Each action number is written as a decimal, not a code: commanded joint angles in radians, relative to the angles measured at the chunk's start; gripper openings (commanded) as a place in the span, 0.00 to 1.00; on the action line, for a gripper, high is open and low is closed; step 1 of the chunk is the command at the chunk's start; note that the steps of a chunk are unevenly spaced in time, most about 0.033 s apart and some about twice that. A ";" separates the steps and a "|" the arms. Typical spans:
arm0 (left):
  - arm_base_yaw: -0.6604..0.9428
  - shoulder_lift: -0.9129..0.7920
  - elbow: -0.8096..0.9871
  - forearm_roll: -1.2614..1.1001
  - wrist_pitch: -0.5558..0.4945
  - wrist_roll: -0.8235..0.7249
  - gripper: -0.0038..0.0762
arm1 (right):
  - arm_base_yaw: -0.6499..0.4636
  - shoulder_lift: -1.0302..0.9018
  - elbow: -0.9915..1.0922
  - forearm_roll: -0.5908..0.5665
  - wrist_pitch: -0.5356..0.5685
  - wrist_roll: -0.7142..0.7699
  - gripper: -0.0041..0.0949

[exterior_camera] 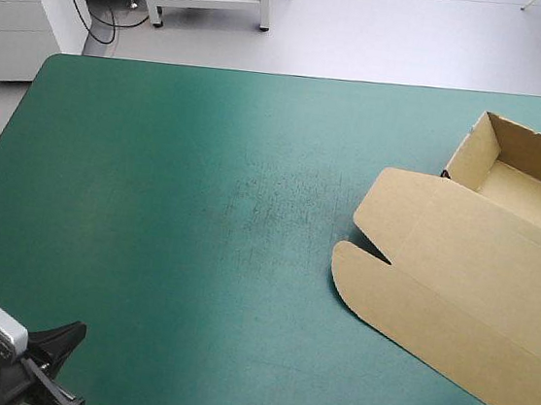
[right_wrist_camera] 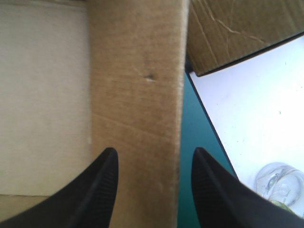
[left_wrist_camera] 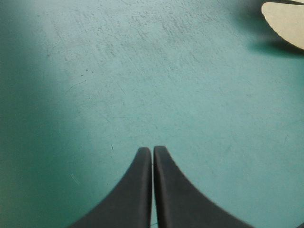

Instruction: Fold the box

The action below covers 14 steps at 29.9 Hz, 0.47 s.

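a: where's the box [exterior_camera: 469, 264]?
b: at the table's [exterior_camera: 202, 204] right edge, tray toward the far right corner, lid flat toward the near edge.
a: grippers?
b: left gripper [left_wrist_camera: 152, 151] pressed together over bare table, near left corner. right gripper [right_wrist_camera: 154, 150] spread over a strip of the box's board, pinching nothing.
a: next?
b: i'd centre on that strip, pinch squarely, fold slowly along its crease.

High view overhead, wrist views close, all sharing box [exterior_camera: 459, 263]
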 commanded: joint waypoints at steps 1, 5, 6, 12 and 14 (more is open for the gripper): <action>-0.006 0.016 -0.024 -0.013 -0.068 -0.011 0.04 | -0.007 -0.152 -0.028 0.081 -0.017 -0.035 0.50; -0.006 0.016 -0.024 -0.013 -0.068 -0.011 0.04 | 0.022 -0.254 -0.028 0.142 -0.017 -0.042 0.43; -0.006 0.016 -0.024 -0.013 -0.068 -0.011 0.04 | 0.039 -0.282 -0.028 0.142 -0.017 -0.042 0.41; -0.006 0.016 -0.024 -0.013 -0.068 -0.011 0.04 | 0.191 -0.431 -0.028 0.143 -0.017 -0.042 0.23; -0.006 0.016 -0.024 -0.013 -0.068 -0.011 0.04 | 0.269 -0.473 -0.028 0.144 -0.017 -0.042 0.15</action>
